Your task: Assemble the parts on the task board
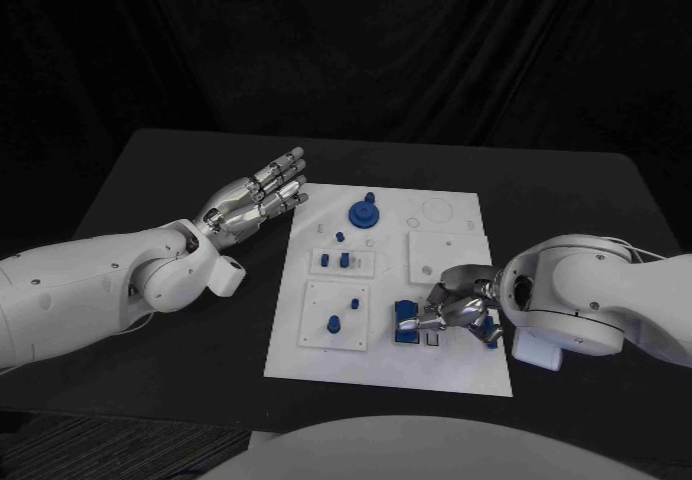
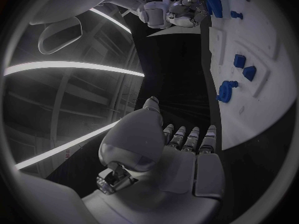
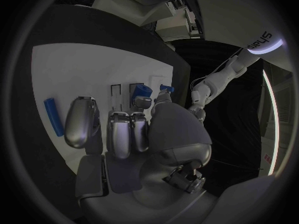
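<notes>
Board: the white task board (image 1: 462, 375) lay at the frame's centre on the black table (image 1: 173, 160).
Left hand: the left hand (image 1: 260, 195) hovered left of the board's upper edge, fingers spread, holding nothing.
Right hand: the right hand (image 1: 454, 310) was curled over the board's lower right, a finger over a blue part (image 1: 405, 312).
Other parts: a blue gear (image 1: 364, 212) sat at upper centre; small blue pegs (image 1: 336, 261) stood at mid-left.

The white task board (image 1: 433, 375) lies flat at the middle of the desk, long side running front to back. A blue gear-like part (image 1: 364, 212) sits near its far edge; small blue pegs (image 1: 345, 260) stand in a middle recess, and another peg (image 1: 333, 323) stands toward the front left. Blue blocks (image 1: 408, 322) sit by the board's front right, under my right robot hand (image 1: 459, 310).
</notes>
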